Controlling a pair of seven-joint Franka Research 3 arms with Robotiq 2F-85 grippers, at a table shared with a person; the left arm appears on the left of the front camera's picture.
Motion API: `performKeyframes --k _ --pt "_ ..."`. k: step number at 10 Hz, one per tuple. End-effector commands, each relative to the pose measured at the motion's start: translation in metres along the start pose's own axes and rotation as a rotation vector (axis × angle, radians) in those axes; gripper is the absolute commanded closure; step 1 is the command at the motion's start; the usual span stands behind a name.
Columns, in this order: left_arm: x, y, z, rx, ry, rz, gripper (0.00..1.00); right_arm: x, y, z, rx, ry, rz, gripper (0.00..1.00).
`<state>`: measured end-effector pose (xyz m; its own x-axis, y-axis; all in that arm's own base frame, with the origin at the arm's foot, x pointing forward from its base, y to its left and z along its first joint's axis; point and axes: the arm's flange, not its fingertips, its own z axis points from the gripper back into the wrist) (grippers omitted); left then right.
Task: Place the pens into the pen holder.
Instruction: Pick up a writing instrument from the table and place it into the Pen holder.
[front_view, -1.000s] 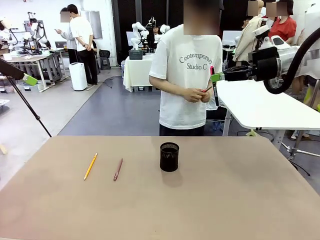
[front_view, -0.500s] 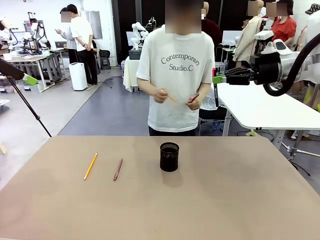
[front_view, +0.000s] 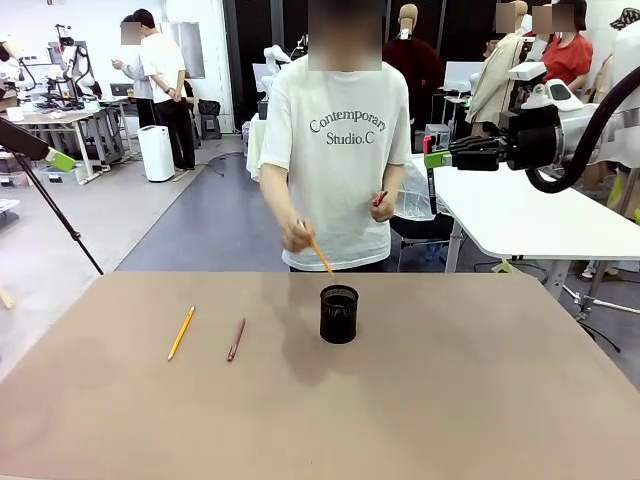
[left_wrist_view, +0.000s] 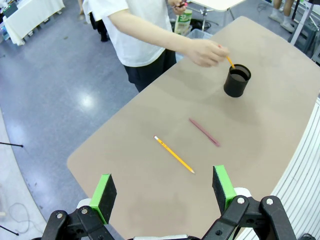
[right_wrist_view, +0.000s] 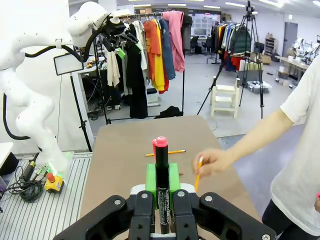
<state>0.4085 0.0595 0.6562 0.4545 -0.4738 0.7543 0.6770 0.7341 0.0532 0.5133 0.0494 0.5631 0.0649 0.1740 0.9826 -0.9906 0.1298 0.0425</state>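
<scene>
The right claw (right_wrist_view: 161, 177) squeezes a black pen (right_wrist_view: 161, 155) with a red cap. The left claw (left_wrist_view: 163, 189) is spread wide and holds nothing. A yellow pencil (front_view: 181, 332) and a dark red pen (front_view: 236, 339) lie on the table (front_view: 450, 400), left of the black cup (front_view: 339, 314). A person's hand (front_view: 296, 236) holds an orange pencil (front_view: 320, 256) over the cup.

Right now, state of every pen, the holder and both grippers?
yellow pencil: flat on table, untouched
dark red pen: flat on table, beside the pencil
pen holder: upright, top open
orange pencil: tilted in person's hand, tip over the holder
red pen: in the person's other hand, raised
pink-capped marker: clamped in right gripper
right gripper: shut on marker, raised
left gripper: open, empty, high over table
</scene>
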Motion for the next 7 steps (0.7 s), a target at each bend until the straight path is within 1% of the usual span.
performKeyframes --k 1,7 --pt "-0.0004 -0.0016 0.0008 -0.004 -0.002 -0.007 0.0 0.0018 0.0004 0.0005 -0.006 0.001 0.002 1.0" --pt "-0.0004 -0.0016 0.0008 -0.004 -0.002 -0.007 0.0 0.0018 0.0004 0.0005 -0.006 0.001 0.002 1.0"
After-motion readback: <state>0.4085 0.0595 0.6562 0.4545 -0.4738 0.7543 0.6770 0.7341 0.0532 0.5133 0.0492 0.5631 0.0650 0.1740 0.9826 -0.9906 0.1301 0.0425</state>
